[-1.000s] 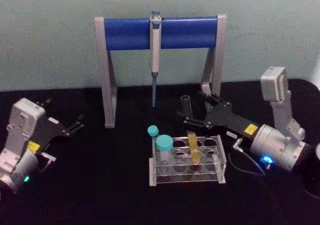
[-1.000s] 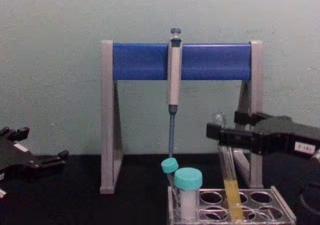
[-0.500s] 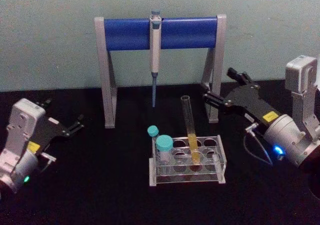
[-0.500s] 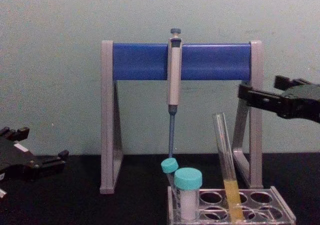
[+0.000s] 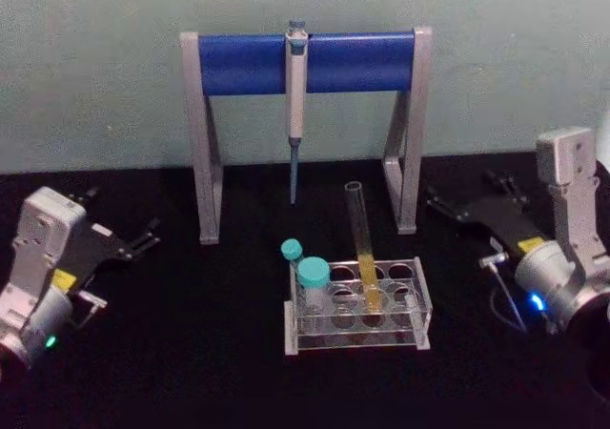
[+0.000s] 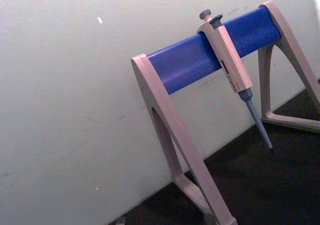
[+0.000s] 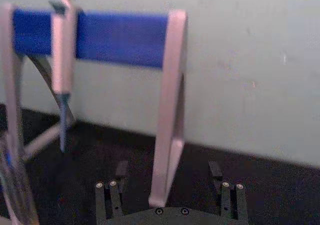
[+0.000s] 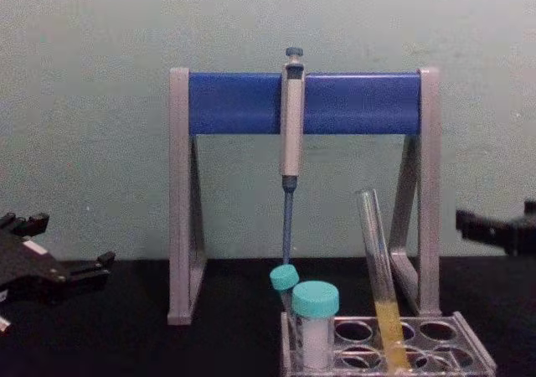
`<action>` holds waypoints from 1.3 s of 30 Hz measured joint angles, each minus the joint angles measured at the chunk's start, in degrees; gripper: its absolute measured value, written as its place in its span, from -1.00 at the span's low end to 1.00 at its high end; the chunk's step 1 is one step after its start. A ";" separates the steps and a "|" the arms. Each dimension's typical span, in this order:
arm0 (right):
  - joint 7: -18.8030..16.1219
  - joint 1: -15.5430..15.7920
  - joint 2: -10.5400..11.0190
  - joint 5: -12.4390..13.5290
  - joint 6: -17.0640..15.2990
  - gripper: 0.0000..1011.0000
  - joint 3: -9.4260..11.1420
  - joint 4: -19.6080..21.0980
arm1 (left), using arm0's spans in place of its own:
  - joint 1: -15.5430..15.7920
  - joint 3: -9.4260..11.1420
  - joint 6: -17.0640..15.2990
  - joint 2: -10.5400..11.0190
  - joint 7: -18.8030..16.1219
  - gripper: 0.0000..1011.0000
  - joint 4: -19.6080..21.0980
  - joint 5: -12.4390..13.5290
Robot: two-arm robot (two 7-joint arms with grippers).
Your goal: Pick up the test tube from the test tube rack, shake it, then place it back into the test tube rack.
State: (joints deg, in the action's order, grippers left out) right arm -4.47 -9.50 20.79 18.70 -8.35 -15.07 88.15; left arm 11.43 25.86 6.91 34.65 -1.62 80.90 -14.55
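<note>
Head view: right gripper (image 5: 459, 203), fingers spread and empty, hovers right of the pipette stand (image 5: 307, 62), well apart from the one test tube (image 5: 362, 248). That tube, clear, capless, yellow liquid low down, leans in the test tube rack (image 5: 419, 300) beside two teal-capped tubes (image 5: 313, 275). Left gripper (image 5: 143, 240) sits parked far left, open.

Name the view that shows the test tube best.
The chest view: the test tube stands side-on, leaning in the test tube rack, yellow liquid plain. The head view shows it foreshortened from above. The right wrist view catches a blurred edge.
</note>
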 joint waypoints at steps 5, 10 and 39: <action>0.29 0.78 -0.66 -0.21 -2.28 0.98 0.32 -1.35 | 0.00 0.00 0.00 0.00 0.00 0.98 0.00 0.00; -0.80 0.99 -1.40 -0.19 -3.09 0.98 0.96 -2.84 | 0.00 0.00 0.00 0.00 0.00 0.98 0.00 0.00; -0.93 0.91 -1.32 -0.10 -2.98 0.98 0.87 -2.78 | 0.00 0.00 0.00 0.00 0.00 0.98 0.00 0.00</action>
State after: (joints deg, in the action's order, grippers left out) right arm -5.39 -8.60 19.47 18.59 -11.33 -14.20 85.37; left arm 11.43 25.86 6.91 34.64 -1.62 80.90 -14.55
